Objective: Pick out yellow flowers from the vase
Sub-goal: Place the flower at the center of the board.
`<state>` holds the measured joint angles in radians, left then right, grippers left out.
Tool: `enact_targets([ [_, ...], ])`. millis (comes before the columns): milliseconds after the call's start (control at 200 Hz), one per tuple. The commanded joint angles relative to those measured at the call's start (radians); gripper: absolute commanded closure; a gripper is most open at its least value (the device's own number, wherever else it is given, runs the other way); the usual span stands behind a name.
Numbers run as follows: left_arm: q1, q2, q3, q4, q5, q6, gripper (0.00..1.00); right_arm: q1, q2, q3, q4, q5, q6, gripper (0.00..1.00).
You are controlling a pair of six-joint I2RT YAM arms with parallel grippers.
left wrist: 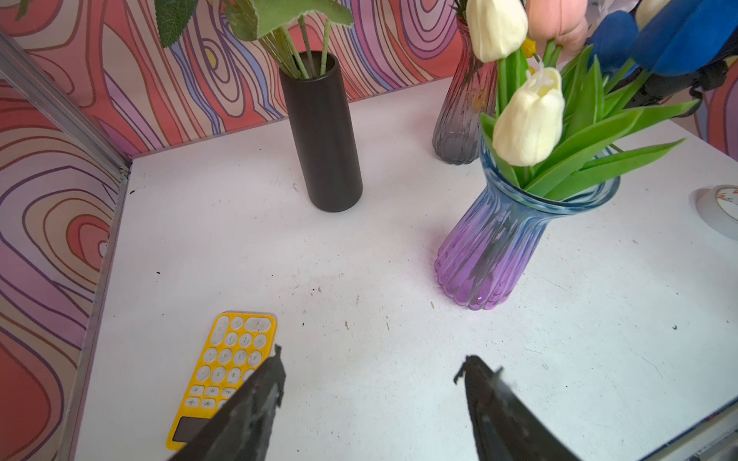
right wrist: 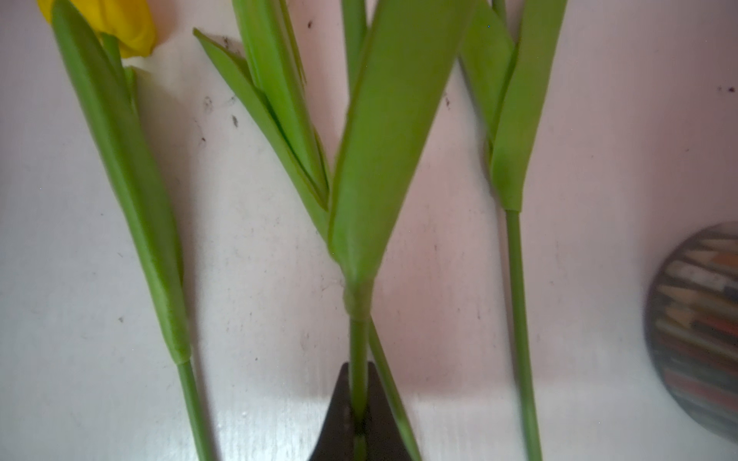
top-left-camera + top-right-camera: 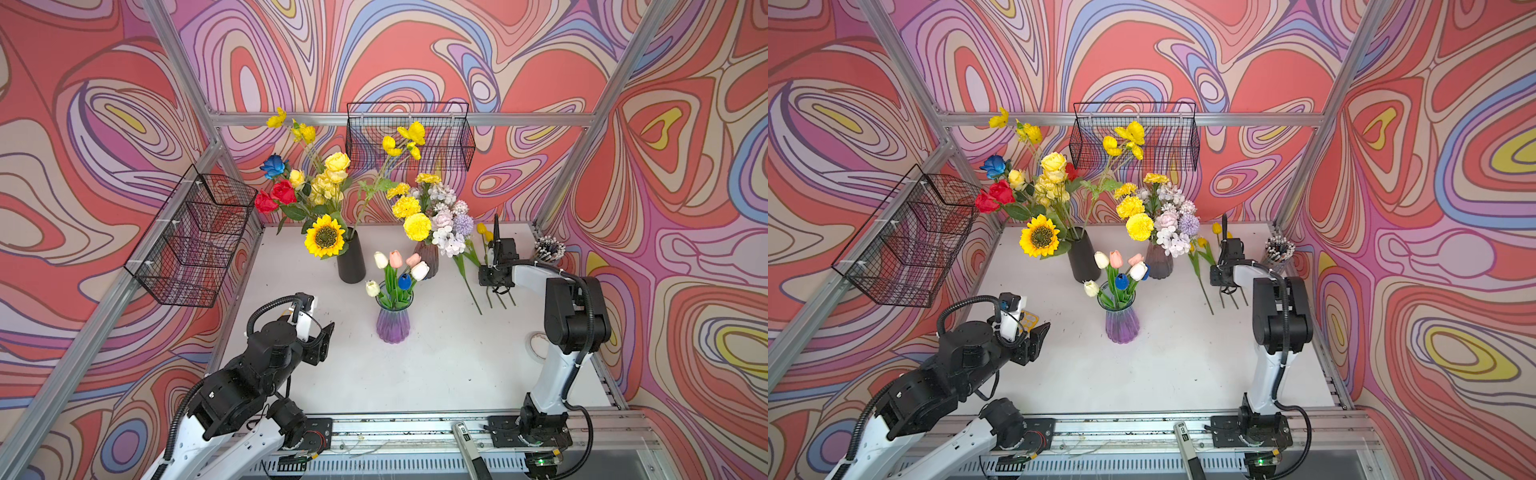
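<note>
Green, smooth tulip stem [image 2: 358, 339] pinched in the right gripper [image 2: 358, 383] — left gripper [image 1: 369, 369] spread wide, empty.

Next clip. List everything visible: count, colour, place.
black vase: one, back left; sunflower, yellow roses, tall yellow blossoms, red roses, blue rose
grey vase: one, back centre; yellow marigolds, pale blooms
purple vase: one, centre; white, pink, blue tulips
yellow tulips: about four, lying at right
wire baskets: two, black, on walls
pencil cup: one, multicoloured, right corner
calculator: one, yellow, left side
tape roll: one, white, by right arm
left gripper: open, empty
right gripper: shut on tulip stem
</note>
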<state>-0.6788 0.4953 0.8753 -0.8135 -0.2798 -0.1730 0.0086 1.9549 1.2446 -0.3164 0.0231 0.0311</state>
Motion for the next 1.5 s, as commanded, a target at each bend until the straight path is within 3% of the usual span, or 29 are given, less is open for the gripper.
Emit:
enact_targets([
  [0,0.005,-0.012,0.021,-0.031,-0.028,-0.019,0.25,-0.004,0.021,0.019,-0.025,0.014,-0.025,1.0],
  [1047,0.005,-0.068,0.023,-0.089,-0.064,-0.048,0.23,-0.004,-0.029,-0.04,-0.042,-0.002,0.016,0.89],
  [1492,0.005,-0.055,0.018,-0.075,-0.066,-0.045,0.23,-0.004,-0.167,-0.055,-0.065,0.043,0.013,0.77],
])
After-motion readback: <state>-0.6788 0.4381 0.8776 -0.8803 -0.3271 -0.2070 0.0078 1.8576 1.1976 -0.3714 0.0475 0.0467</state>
